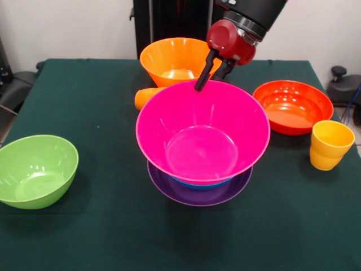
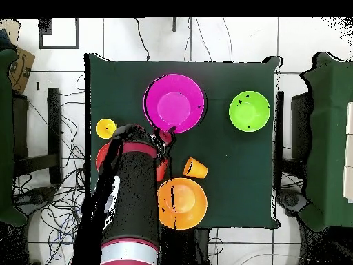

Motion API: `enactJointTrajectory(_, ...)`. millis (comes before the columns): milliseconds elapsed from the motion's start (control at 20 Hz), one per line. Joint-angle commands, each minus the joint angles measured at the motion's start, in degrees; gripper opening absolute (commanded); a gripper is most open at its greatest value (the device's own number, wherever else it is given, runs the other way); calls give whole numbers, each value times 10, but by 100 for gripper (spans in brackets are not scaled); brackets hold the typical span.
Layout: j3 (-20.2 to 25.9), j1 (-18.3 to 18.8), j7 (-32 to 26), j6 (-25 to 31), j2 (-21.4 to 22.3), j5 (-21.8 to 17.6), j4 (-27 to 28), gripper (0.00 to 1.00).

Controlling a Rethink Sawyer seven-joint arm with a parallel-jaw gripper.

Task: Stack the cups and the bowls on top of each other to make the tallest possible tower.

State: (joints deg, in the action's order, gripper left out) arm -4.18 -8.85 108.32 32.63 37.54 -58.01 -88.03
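A large pink bowl (image 1: 203,135) tops a low tower (image 2: 174,103) in the middle of the table. Under it a blue bowl (image 1: 203,183) shows only as a sliver, and a wide purple bowl (image 1: 197,196) lies at the bottom. My gripper (image 1: 208,83) is at the pink bowl's far rim. It is open, with one finger (image 1: 203,73) in front of the rim and the other behind. From overhead, the gripper (image 2: 165,134) is at the edge of that bowl. An orange cup (image 1: 145,96) lies on its side beside the tower.
A deep orange bowl (image 1: 175,59) stands behind the tower. A shallow orange-red bowl (image 1: 292,106) lies at the right, with a yellow cup (image 1: 331,140) in front of it. A green bowl (image 1: 36,169) sits at the left.
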Motion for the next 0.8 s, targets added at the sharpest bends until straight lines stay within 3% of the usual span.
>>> enactJointTrajectory(50, 25, -11, 67, -16, -13, 22, 19, 100)
enactJointTrajectory(800, 19, -18, 44, 22, -15, 47, 18, 100)
